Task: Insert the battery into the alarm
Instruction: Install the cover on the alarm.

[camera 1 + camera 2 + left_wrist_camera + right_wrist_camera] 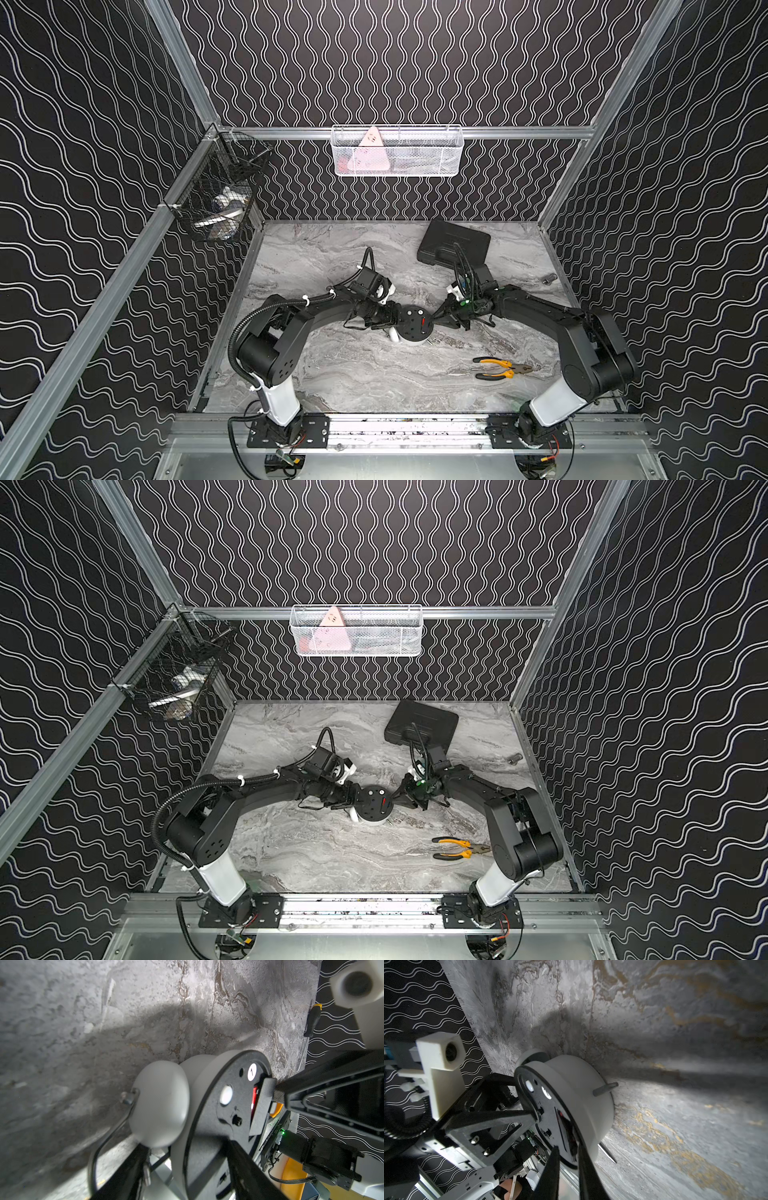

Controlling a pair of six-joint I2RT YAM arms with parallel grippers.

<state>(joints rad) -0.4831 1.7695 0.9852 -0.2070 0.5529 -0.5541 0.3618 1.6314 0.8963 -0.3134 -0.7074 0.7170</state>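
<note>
The alarm (pixel 409 328) (pixel 374 802) lies at the table's centre with its black back panel up; its dial faces the table and cannot be seen. A white bell (pixel 160 1103) and the legs stick out from its sides. My left gripper (pixel 395 322) (pixel 185 1147) clamps the alarm from the left, one finger across the back panel, the other on the dial side. The red battery (pixel 423 321) (pixel 254 1097) sits at the slot near the panel's right edge, mostly hidden. My right gripper (pixel 432 322) (pixel 566 1146) reaches in from the right, its fingers close together on the battery.
A black rectangular case (pixel 455 245) lies at the back right. Yellow-handled pliers (pixel 500 368) lie front right, near the right arm's base. A small metal piece (pixel 550 277) sits by the right wall. A white basket (pixel 397 151) and a black wire basket (pixel 220 187) hang above the table.
</note>
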